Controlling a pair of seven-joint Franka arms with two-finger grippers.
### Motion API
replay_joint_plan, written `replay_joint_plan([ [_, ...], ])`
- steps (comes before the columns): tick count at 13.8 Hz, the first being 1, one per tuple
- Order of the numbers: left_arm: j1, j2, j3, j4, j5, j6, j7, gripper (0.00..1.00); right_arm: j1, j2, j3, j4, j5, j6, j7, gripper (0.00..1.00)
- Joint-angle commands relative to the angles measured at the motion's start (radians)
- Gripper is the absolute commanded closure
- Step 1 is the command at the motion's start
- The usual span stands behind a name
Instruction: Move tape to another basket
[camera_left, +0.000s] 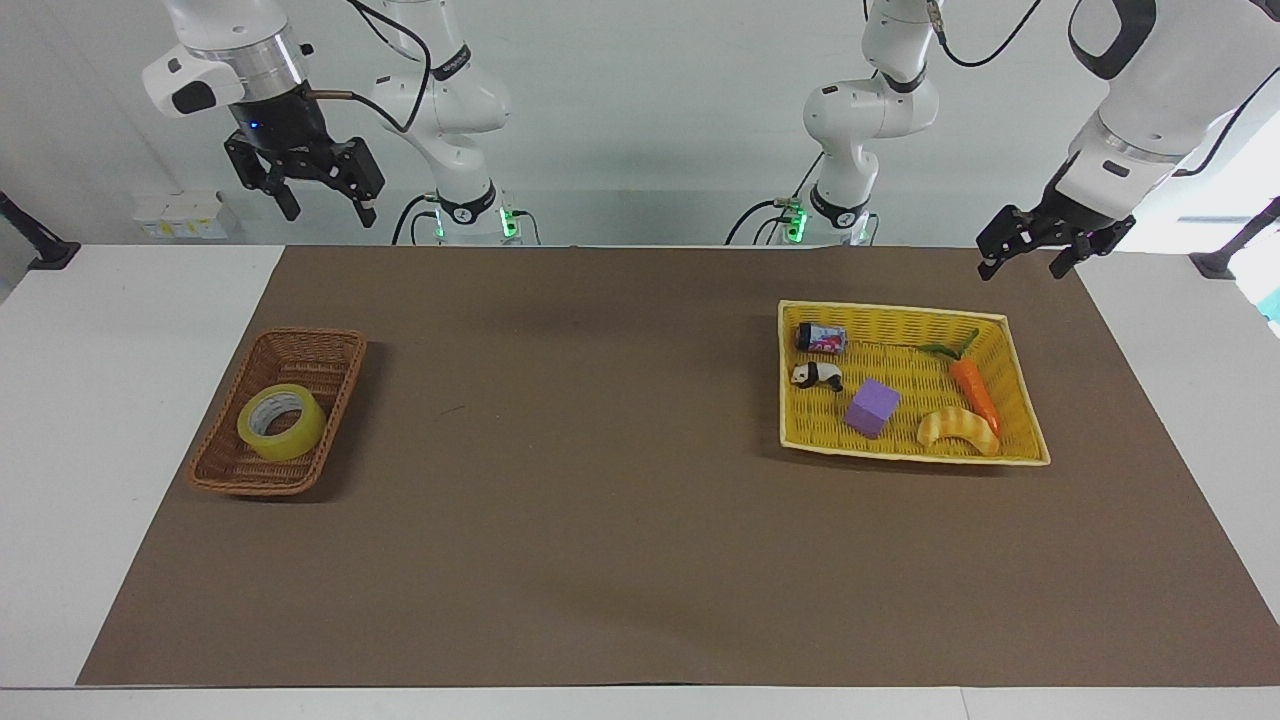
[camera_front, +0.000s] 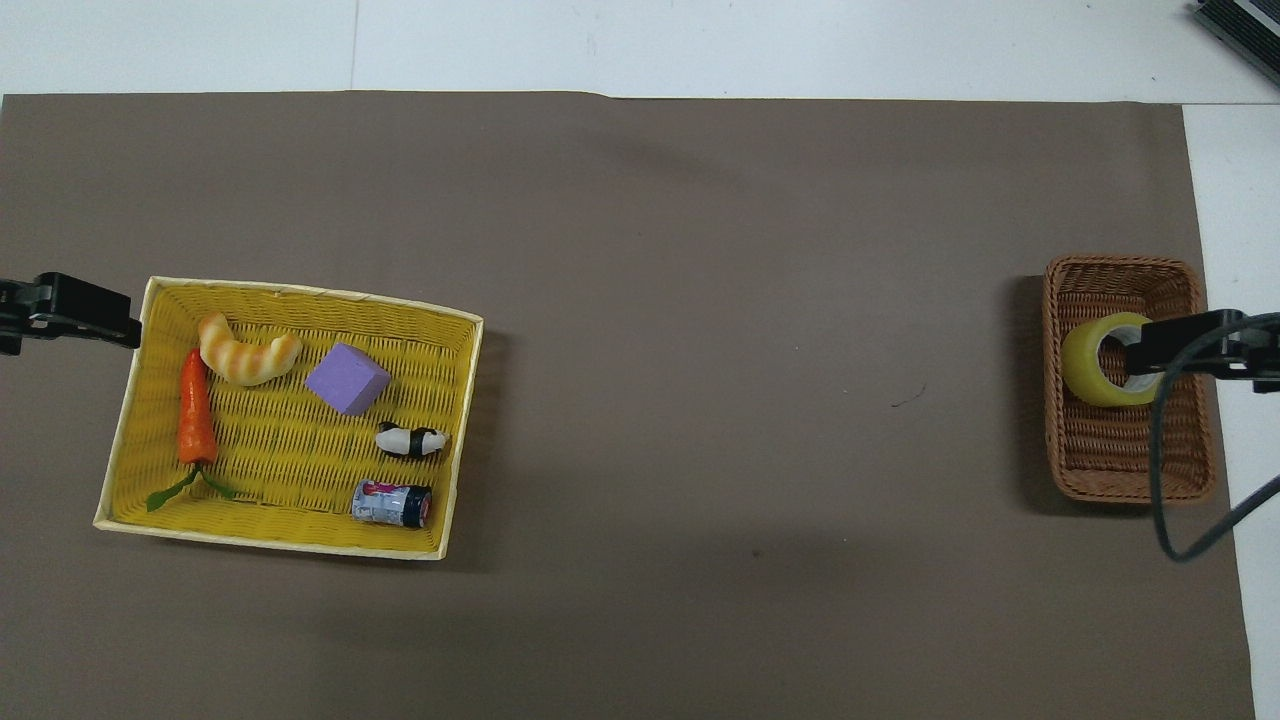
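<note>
The yellow tape (camera_left: 281, 422) lies flat in the small brown wicker basket (camera_left: 303, 346) at the right arm's end of the table. It also shows in the overhead view (camera_front: 1085, 365), inside the basket (camera_front: 1120, 470). My right gripper (camera_left: 330, 215) is open and empty, raised high over the mat's edge by the robots, well above the basket. My left gripper (camera_left: 1021, 268) is open and empty, and the left arm waits in the air over the mat's edge by the yellow tray.
A flat yellow woven tray (camera_left: 1020, 400) sits at the left arm's end. It holds a purple cube (camera_left: 872, 407), a carrot (camera_left: 975, 393), a croissant (camera_left: 958, 428), a panda toy (camera_left: 818, 375) and a small can (camera_left: 822, 338). A brown mat (camera_left: 600, 500) covers the table.
</note>
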Motion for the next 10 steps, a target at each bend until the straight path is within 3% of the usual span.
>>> replay_joint_plan([
  [1, 0.012, 0.010, -0.005, 0.023, -0.010, -0.025, -0.008, 0.00, 0.004, -0.032, 0.017, -0.044, -0.007, 0.009, 0.064, 0.00],
  [10, 0.012, 0.010, -0.007, 0.023, -0.010, -0.024, -0.008, 0.00, -0.011, -0.066, 0.013, -0.101, -0.006, 0.010, 0.041, 0.00],
])
